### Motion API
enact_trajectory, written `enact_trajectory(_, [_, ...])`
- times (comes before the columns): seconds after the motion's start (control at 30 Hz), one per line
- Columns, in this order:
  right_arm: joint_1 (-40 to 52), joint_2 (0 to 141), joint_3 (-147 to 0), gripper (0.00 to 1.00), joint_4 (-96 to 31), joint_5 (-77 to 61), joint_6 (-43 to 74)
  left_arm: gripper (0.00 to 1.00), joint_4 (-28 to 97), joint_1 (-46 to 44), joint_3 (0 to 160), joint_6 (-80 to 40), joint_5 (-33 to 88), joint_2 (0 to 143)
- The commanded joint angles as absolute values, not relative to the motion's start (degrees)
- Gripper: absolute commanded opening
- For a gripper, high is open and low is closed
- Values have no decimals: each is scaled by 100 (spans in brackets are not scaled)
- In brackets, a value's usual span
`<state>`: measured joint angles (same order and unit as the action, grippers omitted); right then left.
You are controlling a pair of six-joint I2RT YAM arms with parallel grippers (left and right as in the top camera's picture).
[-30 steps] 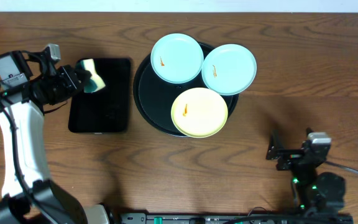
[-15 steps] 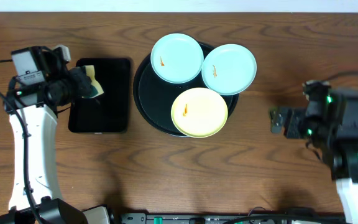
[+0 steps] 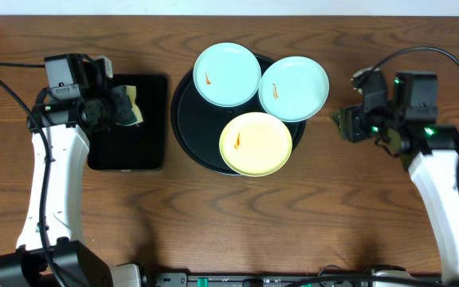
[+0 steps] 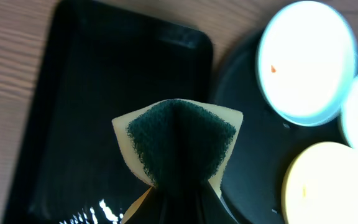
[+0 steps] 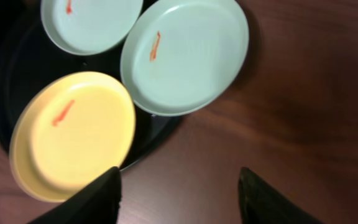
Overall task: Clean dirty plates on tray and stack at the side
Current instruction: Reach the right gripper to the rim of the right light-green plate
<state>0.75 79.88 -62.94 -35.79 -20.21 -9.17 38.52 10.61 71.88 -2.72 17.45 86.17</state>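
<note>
Three plates lie on the round black tray [image 3: 183, 119]: a turquoise one [image 3: 226, 74] at the back left, a turquoise one [image 3: 293, 88] at the back right, a yellow one [image 3: 255, 143] in front. Each carries an orange smear. My left gripper [image 3: 126, 108] is shut on a yellow sponge with a green scouring face [image 4: 179, 140], held above the rectangular tray's right side. My right gripper [image 3: 343, 123] hovers over bare table just right of the tray. It is open, with nothing between its fingers [image 5: 101, 199]. Ahead of them lie the yellow plate [image 5: 73, 134] and the right turquoise plate [image 5: 185, 56].
A smaller rectangular black tray [image 3: 130, 147] lies left of the round tray, wet and shiny inside [image 4: 92, 93]. The right turquoise plate overhangs the round tray's rim. Bare wooden table spreads to the right and front.
My right arm has come up from the table's front right corner to just beside the tray. My left gripper has carried the sponge a little to the right, toward the round tray.
</note>
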Motion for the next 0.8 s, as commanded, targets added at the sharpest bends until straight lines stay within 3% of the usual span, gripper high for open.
enact_trajectory(0.0, [1, 8193, -6364, 61, -3284, -2187, -1339, 8, 3857, 1061, 7223, -224, 1522, 8768])
enact_trajectory(0.07, [1, 8318, -6364, 77, -3020, -2036, -1347, 7, 3892, 1028, 7223, -217, 1686, 8847])
enact_trajectory(0.1, [1, 8364, -6364, 79, -2943, -1918, -1389, 8, 3894, 1013, 7223, -215, 1710, 8877])
enact_trajectory(0.6, [-47, 9651, -6364, 57, -2176, -1931, -1789, 8, 3782, 624, 7172, 322, 1726, 9024])
enact_trajectory(0.77, [-58, 9727, -6364, 56, -1885, -1938, -1785, 8, 3782, 617, 7032, 320, 1575, 9026])
